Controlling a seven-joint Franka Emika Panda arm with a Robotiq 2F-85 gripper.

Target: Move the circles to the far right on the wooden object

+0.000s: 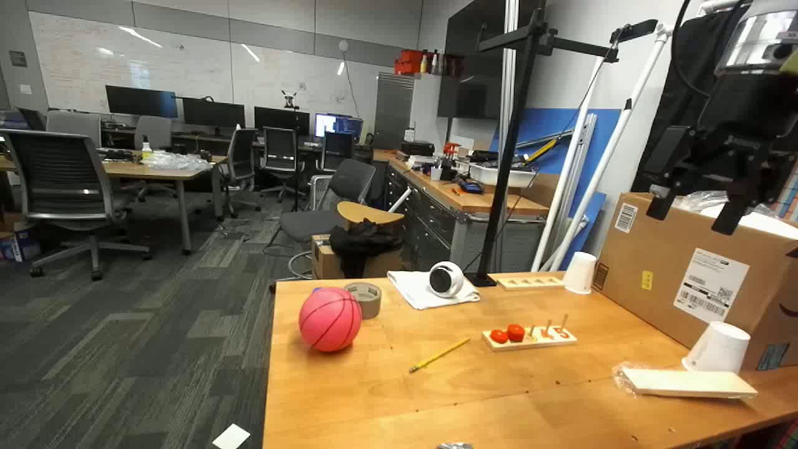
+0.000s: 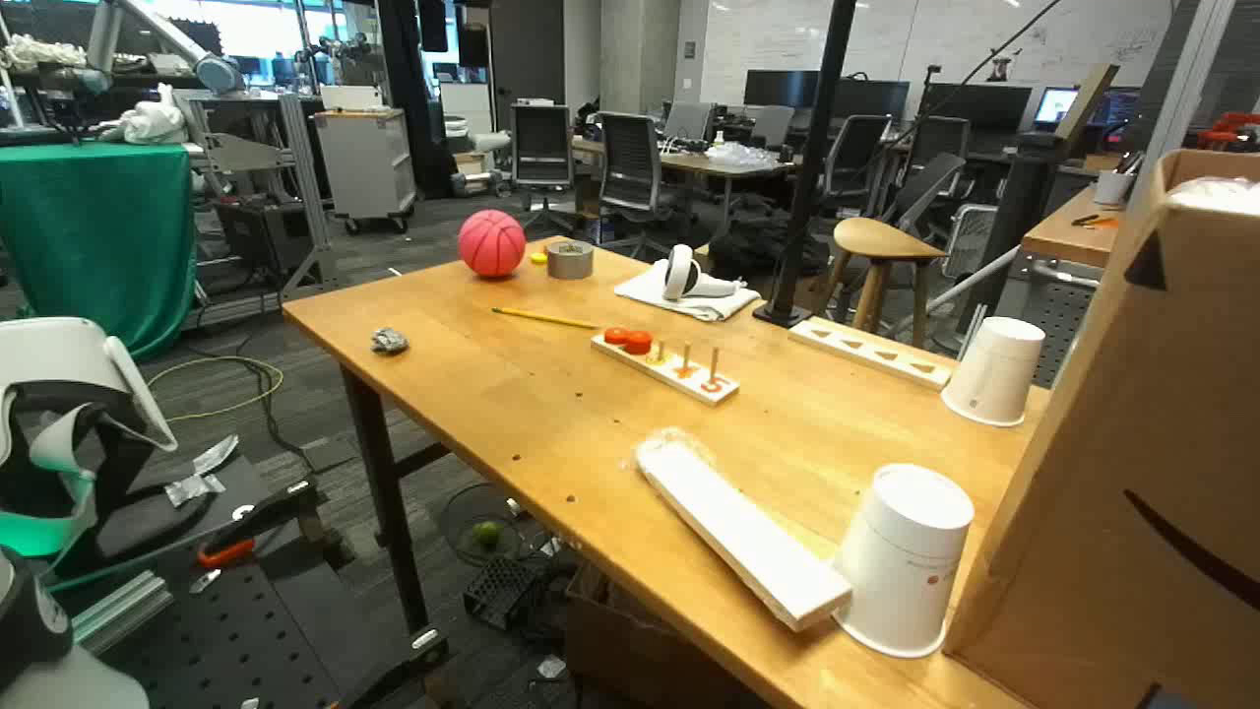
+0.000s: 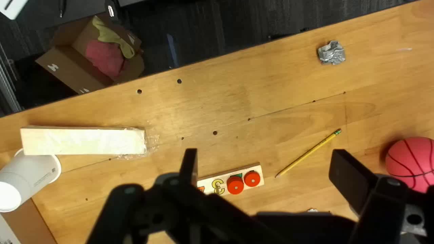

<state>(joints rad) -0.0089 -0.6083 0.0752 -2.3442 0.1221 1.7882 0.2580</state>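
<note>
The wooden object is a pale flat board with upright pegs and painted numbers, lying on the table in both exterior views and in the wrist view. The red circles sit on two adjacent pegs at one end: an end circle and a taller stack beside it. The other three pegs are bare. My gripper is open and empty, high above the table near the cardboard box. In the wrist view its fingers hide part of the board.
A yellow pencil and pink ball lie beyond the circles' end. A wrapped board, white cups and a large box stand nearby. A board with triangular holes, headset and black pole are behind.
</note>
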